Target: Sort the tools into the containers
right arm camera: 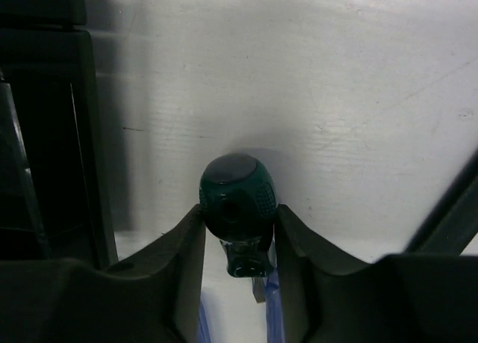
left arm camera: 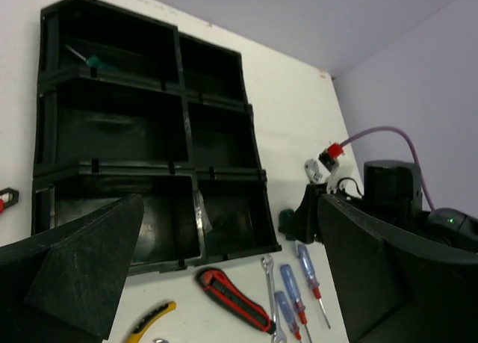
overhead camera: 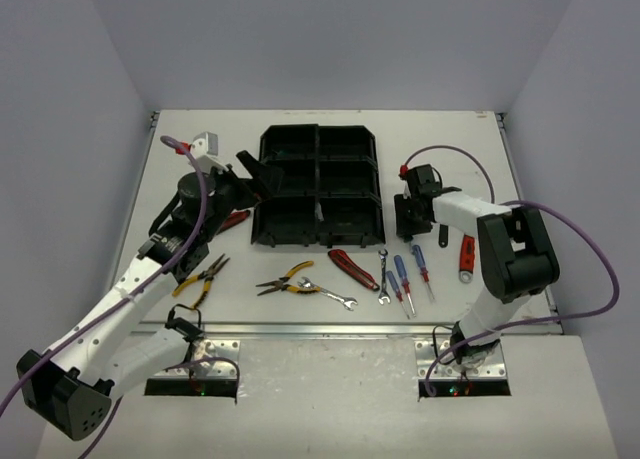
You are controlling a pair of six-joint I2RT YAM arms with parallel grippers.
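The black six-compartment tray (overhead camera: 320,139) lies at mid-table. My right gripper (overhead camera: 408,222) is just right of the tray, shut on a green-handled screwdriver (right arm camera: 237,197) whose round handle sits between the fingers (right arm camera: 179,261), low over the table. My left gripper (overhead camera: 262,175) is open and empty, above the tray's left edge. In the left wrist view another green-handled screwdriver (left arm camera: 93,59) lies in the tray's (left arm camera: 187,145) far left compartment. In front of the tray lie a red-black utility knife (overhead camera: 352,268), a wrench (overhead camera: 384,276), blue screwdrivers (overhead camera: 401,279), another wrench (overhead camera: 335,297) and yellow pliers (overhead camera: 285,279).
More yellow pliers (overhead camera: 200,279) lie by the left arm, and a red utility knife lies under it. A red-handled adjustable wrench (overhead camera: 467,257) lies right of the right gripper. White walls enclose the table on three sides.
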